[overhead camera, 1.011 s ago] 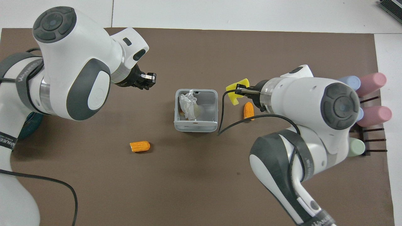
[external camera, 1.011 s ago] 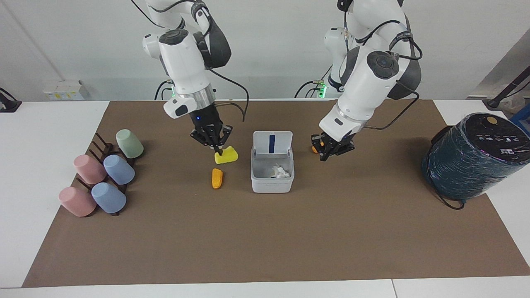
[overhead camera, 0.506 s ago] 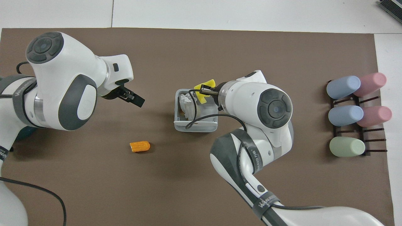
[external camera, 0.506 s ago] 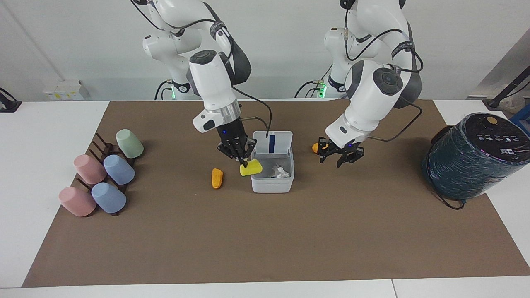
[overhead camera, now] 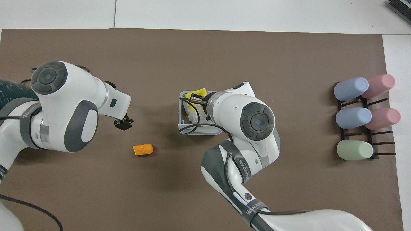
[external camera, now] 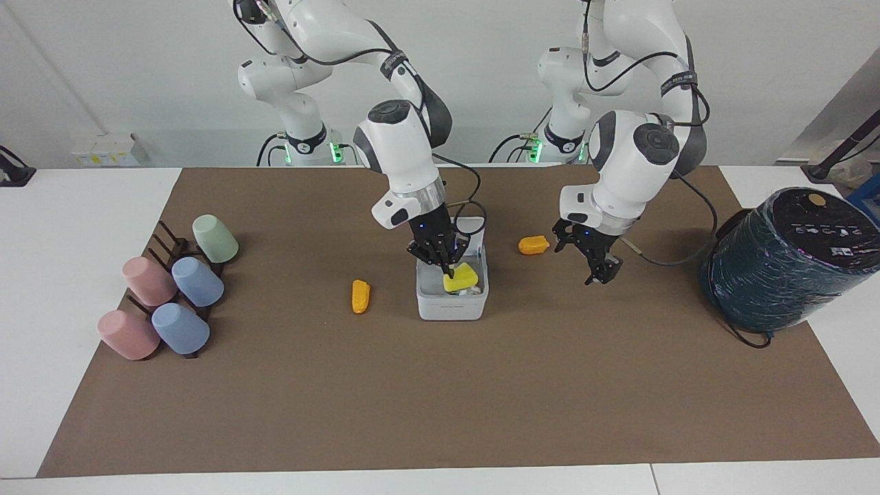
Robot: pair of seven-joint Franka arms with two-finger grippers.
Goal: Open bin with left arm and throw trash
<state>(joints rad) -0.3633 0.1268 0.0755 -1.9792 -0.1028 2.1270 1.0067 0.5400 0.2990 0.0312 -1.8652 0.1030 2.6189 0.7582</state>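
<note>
Right gripper (external camera: 450, 269) gripped the yellow trash (external camera: 460, 278) over the open bin (external camera: 452, 306); left gripper (external camera: 597, 267) hung over the mat, fingers unclear.

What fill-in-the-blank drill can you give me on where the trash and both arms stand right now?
1. The right gripper holds the ____ piece of trash over the bin.
2. ____ orange pieces lie on the mat.
3. The bin's lid is ____.
4. The left gripper holds ____.

Missing words: yellow; two; open; nothing
</note>
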